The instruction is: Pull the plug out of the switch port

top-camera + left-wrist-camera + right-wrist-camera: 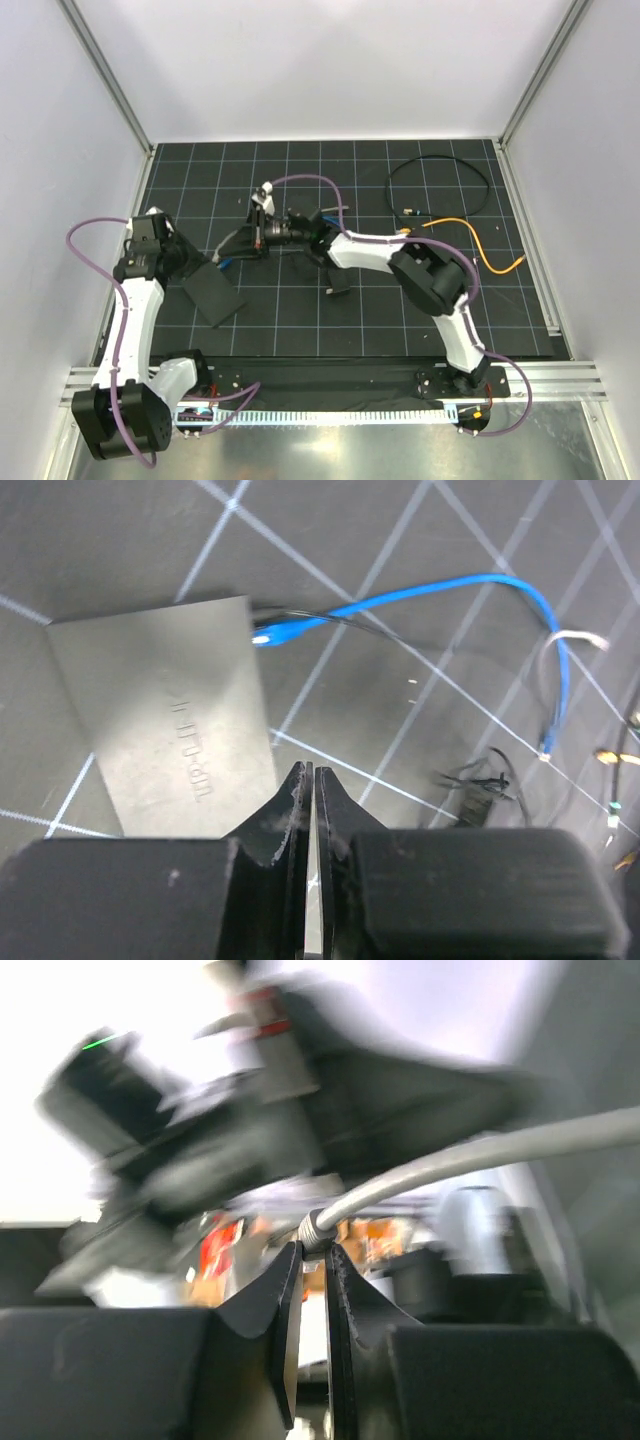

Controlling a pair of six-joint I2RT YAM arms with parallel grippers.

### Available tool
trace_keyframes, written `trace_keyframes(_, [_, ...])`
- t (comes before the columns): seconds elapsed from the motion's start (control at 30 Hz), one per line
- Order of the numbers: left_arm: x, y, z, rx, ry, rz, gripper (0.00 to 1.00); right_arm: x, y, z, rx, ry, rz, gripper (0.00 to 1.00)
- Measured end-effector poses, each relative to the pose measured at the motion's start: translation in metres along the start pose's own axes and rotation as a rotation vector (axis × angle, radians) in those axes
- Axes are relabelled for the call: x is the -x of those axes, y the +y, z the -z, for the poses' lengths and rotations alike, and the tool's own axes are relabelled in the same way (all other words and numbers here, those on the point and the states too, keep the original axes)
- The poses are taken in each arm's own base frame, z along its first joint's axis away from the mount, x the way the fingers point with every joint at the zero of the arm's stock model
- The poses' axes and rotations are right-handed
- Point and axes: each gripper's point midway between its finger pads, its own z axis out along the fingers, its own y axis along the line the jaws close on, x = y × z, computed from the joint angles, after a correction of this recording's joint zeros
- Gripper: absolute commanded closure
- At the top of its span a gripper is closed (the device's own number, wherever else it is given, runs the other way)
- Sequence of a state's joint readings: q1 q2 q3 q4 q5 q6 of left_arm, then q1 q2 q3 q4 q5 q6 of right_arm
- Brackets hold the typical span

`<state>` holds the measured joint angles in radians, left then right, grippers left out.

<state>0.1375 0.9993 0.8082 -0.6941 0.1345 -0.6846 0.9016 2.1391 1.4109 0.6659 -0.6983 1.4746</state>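
A matte black mat (300, 330) ruled in pale grid lines floors a white-walled, aluminium-framed cell; the flat, matte-black switch (170, 710) lies at its left, a glossy blue cable (480, 580) meeting one edge. The left gripper (305, 772) hangs just beside it, jaws all but closed on nothing, while the right gripper (312, 1250) (badly blurred) pinches a smooth grey cable (450, 1160).

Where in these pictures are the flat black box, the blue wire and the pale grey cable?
Flat matte-black rectangular switch box (165, 715): left wrist view, top face.
Thin blue cable (480, 578): left wrist view, arch's top.
Pale grey round cable (480, 1155): right wrist view, mid-length.
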Motion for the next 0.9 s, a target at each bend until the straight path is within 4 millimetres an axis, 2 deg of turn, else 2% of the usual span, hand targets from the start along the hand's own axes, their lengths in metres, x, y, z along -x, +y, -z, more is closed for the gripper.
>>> trace_keyframes(0.07, [0.004,-0.008,0.007,-0.035,-0.013,-0.019,0.91,-0.011,0.053,0.01,0.109,0.039,0.047,0.99])
trace_keyframes(0.17, [0.005,-0.012,0.012,-0.055,-0.019,-0.035,0.9,-0.025,0.118,0.027,0.251,0.078,0.107,0.99])
trace_keyframes(0.27, [0.0,-0.01,0.012,-0.054,0.004,-0.047,0.9,-0.04,0.169,0.046,0.369,0.112,0.157,0.99])
trace_keyframes(0.43, [-0.004,-0.011,0.012,-0.066,0.029,-0.065,0.88,-0.054,0.212,0.064,0.452,0.145,0.19,0.99])
trace_keyframes(0.67, [-0.004,-0.015,0.017,-0.092,0.019,-0.084,0.86,-0.063,0.27,0.076,0.511,0.167,0.307,0.99])
trace_keyframes(0.8, [-0.003,-0.018,0.023,-0.112,-0.001,-0.098,0.85,-0.06,0.297,0.09,0.411,0.078,0.469,0.99])
trace_keyframes(0.9, [-0.002,-0.02,0.027,-0.125,-0.019,-0.104,0.83,-0.044,0.318,0.114,0.27,-0.074,0.59,0.99])
